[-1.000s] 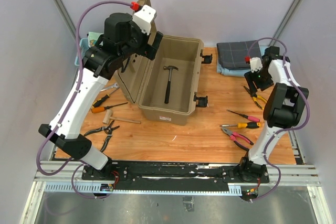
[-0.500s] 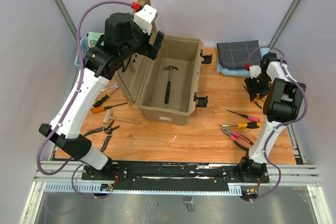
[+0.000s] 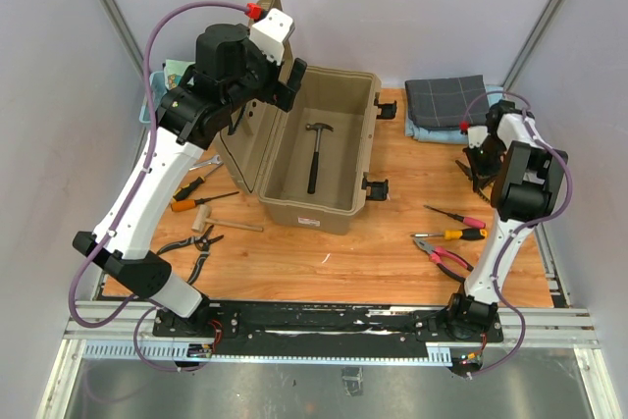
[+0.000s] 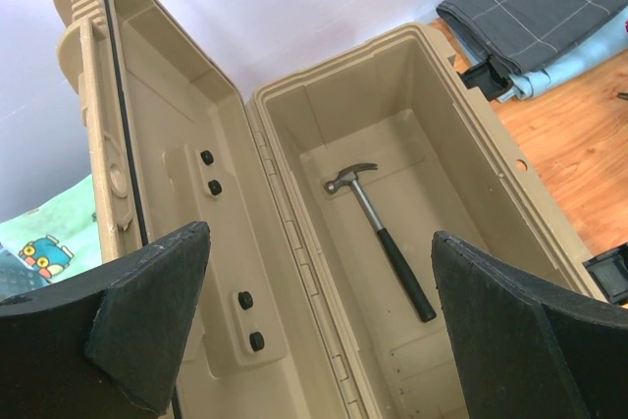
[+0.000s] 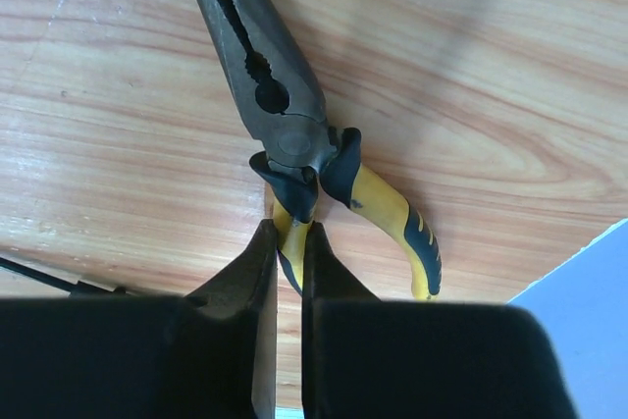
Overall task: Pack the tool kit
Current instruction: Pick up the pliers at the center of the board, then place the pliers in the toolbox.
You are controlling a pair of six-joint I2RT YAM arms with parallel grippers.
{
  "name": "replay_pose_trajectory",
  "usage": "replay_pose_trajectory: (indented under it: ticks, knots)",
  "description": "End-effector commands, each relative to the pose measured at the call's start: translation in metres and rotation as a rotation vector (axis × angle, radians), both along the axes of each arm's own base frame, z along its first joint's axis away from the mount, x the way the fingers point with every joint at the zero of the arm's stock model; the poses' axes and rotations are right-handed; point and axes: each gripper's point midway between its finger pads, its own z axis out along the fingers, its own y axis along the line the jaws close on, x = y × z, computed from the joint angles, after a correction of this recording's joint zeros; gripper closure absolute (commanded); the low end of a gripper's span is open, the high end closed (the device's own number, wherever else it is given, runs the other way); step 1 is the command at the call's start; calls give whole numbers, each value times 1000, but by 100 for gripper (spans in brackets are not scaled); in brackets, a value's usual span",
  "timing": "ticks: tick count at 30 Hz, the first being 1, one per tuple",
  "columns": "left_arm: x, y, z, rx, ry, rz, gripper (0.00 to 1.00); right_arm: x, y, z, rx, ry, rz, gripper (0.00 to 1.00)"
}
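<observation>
The tan toolbox (image 3: 299,209) stands open, its lid (image 4: 167,174) raised on the left. A black-handled hammer (image 3: 315,156) lies on the box floor (image 4: 385,239). My left gripper (image 4: 319,237) hovers open above the hinge side of the box (image 3: 292,78), holding nothing. At the right edge of the table, my right gripper (image 5: 287,228) is down on the wood (image 3: 481,170). It is shut on one yellow-and-black handle of the long-nose pliers (image 5: 285,115), which lie flat on the table.
Two screwdrivers (image 3: 457,224) and red-handled pliers (image 3: 444,255) lie near the right arm. Left of the box lie an orange screwdriver (image 3: 186,203), a small mallet (image 3: 221,223) and black pliers (image 3: 191,245). Folded grey cloth (image 3: 446,100) sits back right; a basket (image 3: 165,80) sits back left.
My right gripper dropped onto the yellow-handled pliers and closed its fingers on one handle. The left arm has not moved.
</observation>
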Motion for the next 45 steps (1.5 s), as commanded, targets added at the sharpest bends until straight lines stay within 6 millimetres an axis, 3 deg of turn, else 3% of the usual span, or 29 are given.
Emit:
replay_pose_trajectory:
  ticks: [1,3,7,9,13,17,25,30,33,39,45]
  knots:
    - [-1,-6,6,-23,-21,-11,1,4,-5,35,-15,-62,-53,99]
    - [-1,-4,7,-23,-21,-6,1,16,0,67,10,-179,-64,99]
    - [-2,-5,8,-32,-22,-6,1,30,21,163,72,-474,-73,99]
    - [-3,-5,10,-38,-24,-8,1,33,37,209,133,-624,-73,99]
    - [-2,-7,11,-49,-20,-12,1,32,78,281,297,-874,-99,99]
    - [0,-9,11,-55,-16,-10,1,28,140,320,470,-989,-61,99]
    - [1,-8,18,-58,-33,11,1,28,280,365,749,-1106,-37,99]
    - [-2,-7,20,-45,-35,18,1,28,357,380,835,-1110,13,99]
    - [-4,-6,20,-40,-37,25,1,31,394,377,860,-1079,43,99]
    - [-12,-1,30,-59,-53,35,1,58,437,331,849,-976,-4,99]
    - [-21,2,42,-80,-71,27,1,88,451,271,788,-891,-81,99]
